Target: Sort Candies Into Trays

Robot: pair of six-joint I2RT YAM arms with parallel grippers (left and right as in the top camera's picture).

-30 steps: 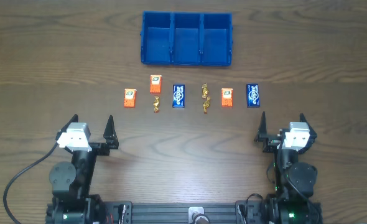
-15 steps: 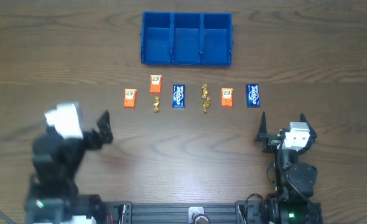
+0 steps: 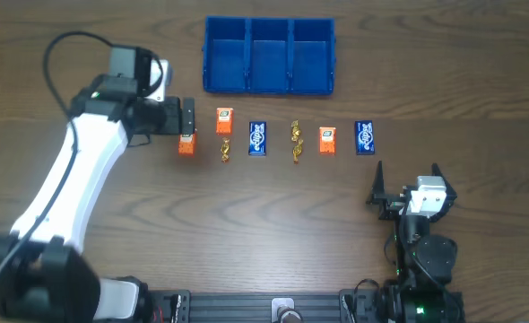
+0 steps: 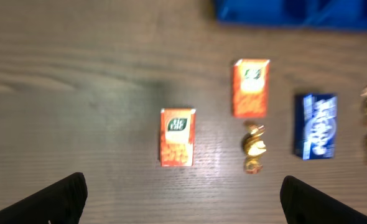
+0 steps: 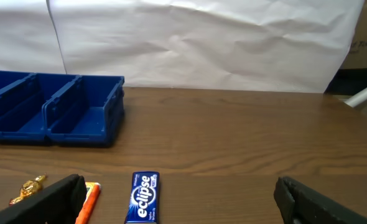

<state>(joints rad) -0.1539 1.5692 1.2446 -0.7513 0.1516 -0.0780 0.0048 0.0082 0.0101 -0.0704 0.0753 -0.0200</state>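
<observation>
L end effector (image 4: 183,202), fingers wide apart, hovers over leftmost orange mint box (image 4: 178,137) on table (image 3: 480,72), short of blue 3-bin tray (image 3: 269,88). Drop straight, clamp across box's narrow width w/o nudging gold candy (image 4: 254,138) nearby. R end effector (image 3: 404,184): apart, near its base.

Candy row (image 3: 258,138) before tray (image 3: 269,88), seemingly apart

White brand lettering on the blue pack (image 5: 143,198)
</observation>
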